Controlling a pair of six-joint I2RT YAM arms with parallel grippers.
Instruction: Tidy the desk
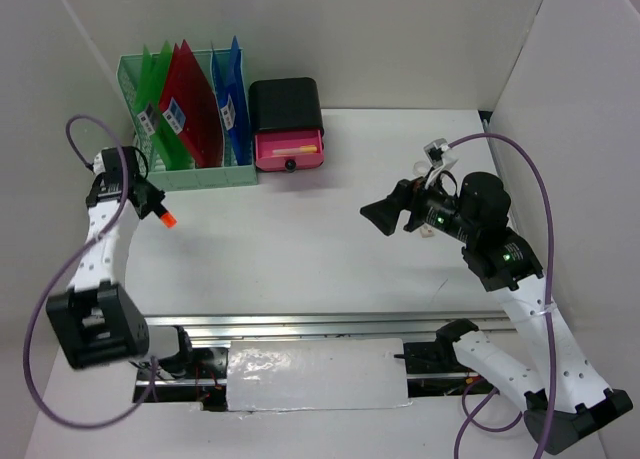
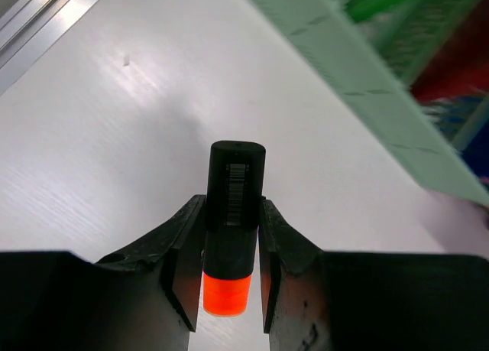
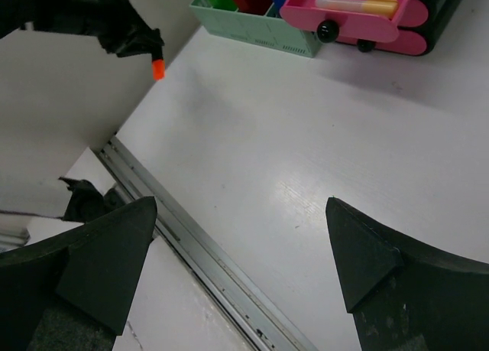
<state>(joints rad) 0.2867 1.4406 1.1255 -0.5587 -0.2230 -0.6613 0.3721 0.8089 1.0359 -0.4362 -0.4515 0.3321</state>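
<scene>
The left pincer (image 2: 229, 229) pinches the marker (image 2: 236, 175); best carried level, rightward to the open pink drawer (image 1: 289, 151). The right pincer (image 3: 241, 244) hangs spread.

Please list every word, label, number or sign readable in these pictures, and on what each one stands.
No text can be read.
White labels on the coloured plastic folders in the mint-green slotted rack: too small to read.
Barcode-like stripes on the black marker with an orange end: no letters legible.
</scene>
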